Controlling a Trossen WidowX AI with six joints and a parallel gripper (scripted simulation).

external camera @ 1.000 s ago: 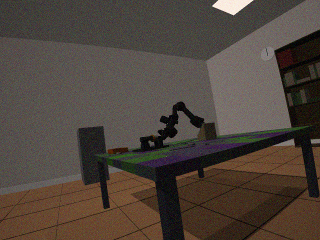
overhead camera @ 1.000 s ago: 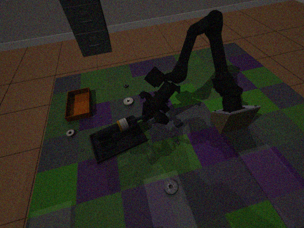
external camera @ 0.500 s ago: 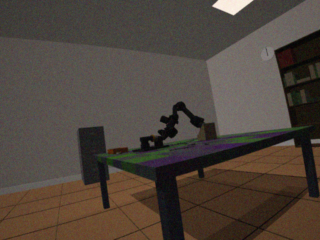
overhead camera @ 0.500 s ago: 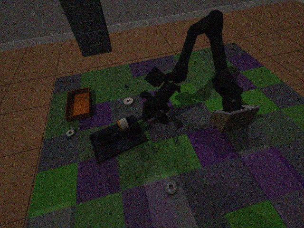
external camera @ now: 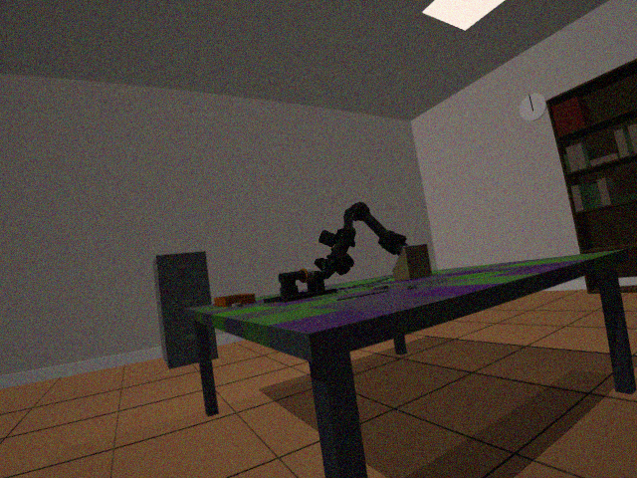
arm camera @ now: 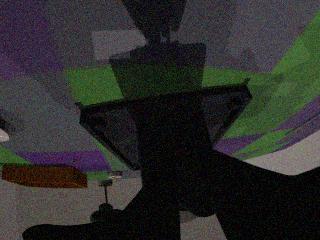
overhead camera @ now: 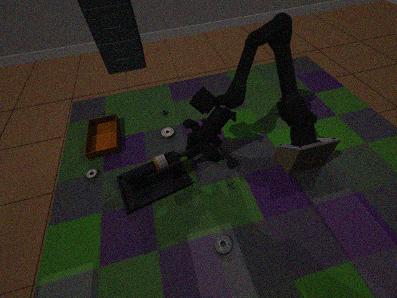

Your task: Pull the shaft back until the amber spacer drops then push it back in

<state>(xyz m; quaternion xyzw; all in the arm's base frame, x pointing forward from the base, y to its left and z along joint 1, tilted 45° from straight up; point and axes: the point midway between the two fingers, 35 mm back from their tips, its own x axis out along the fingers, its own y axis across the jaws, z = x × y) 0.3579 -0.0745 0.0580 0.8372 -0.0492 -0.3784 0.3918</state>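
Observation:
The housing block (overhead camera: 138, 174) (external camera: 288, 286) stands on a dark base plate (overhead camera: 154, 195) (arm camera: 165, 96). Right beside its end, the amber spacer (overhead camera: 156, 164) (external camera: 304, 274) is around the shaft line, with a whitish band (overhead camera: 161, 161) of one or more spacers next to it. A dark second support stands beyond the band. The shaft itself is too dark to tell apart. My gripper (overhead camera: 185, 156) (external camera: 327, 274) is low at the shaft's outer end, shut on it. The wrist view shows only dark shapes there, and the grip is hard to see.
An orange open box (overhead camera: 102, 138) (external camera: 234, 299) lies beyond the housing. Pale rings lie loose on the mat: one (overhead camera: 171, 131) behind the assembly, one (overhead camera: 88, 175) to its left, one (overhead camera: 218, 246) in front. Small dark pieces (overhead camera: 164, 112) (overhead camera: 231, 184) lie on the mat.

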